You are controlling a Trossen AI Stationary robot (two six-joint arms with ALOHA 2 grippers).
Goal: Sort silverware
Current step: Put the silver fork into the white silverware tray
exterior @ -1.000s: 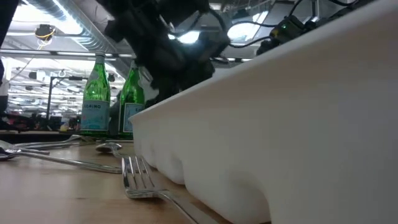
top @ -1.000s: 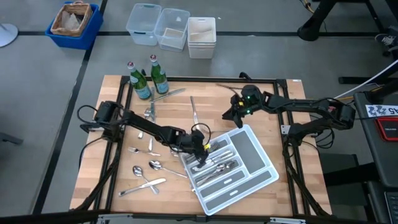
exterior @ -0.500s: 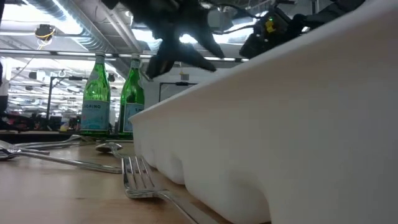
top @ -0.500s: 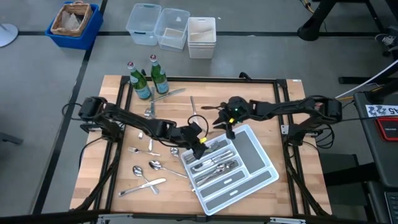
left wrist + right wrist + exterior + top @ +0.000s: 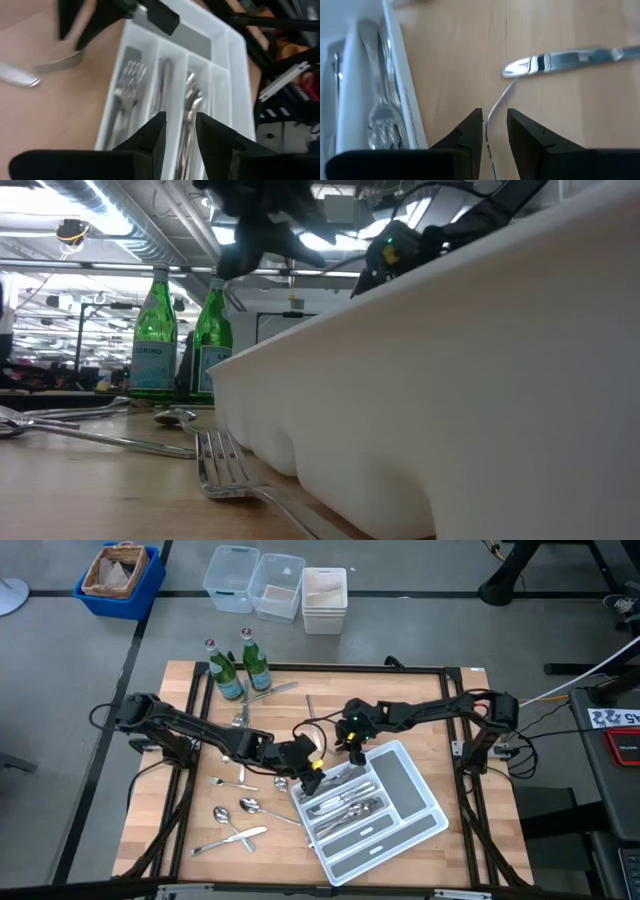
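Observation:
A white divided tray (image 5: 440,822) lies slanted on the wooden table. Forks, knives and spoons (image 5: 345,806) lie in its left compartments (image 5: 160,95). Loose silverware lies flat on the wood to the left: spoons (image 5: 248,806), a knife (image 5: 232,838) and small forks (image 5: 216,780). Another knife (image 5: 311,712) lies beyond the tray. My left gripper (image 5: 314,768) hangs above the tray's far-left corner, open and empty (image 5: 180,135). My right gripper (image 5: 352,745) stands just beyond the tray's far edge, open and empty (image 5: 495,125), with the knife's tip (image 5: 520,67) ahead of it.
Two green glass bottles (image 5: 226,675) (image 5: 256,662) stand at the table's far left. Cutlery lies at their feet (image 5: 270,690). A fork (image 5: 225,470) lies against the tray's near wall (image 5: 450,390). Clear bins (image 5: 275,585) and a blue crate (image 5: 118,575) sit on the floor beyond the table.
My left gripper has risen out of the tray's left compartments and drawn back toward the tray's far-left corner. My right gripper has swung from the far right toward the table's left and come down by the tray's far edge, rolling as it went.

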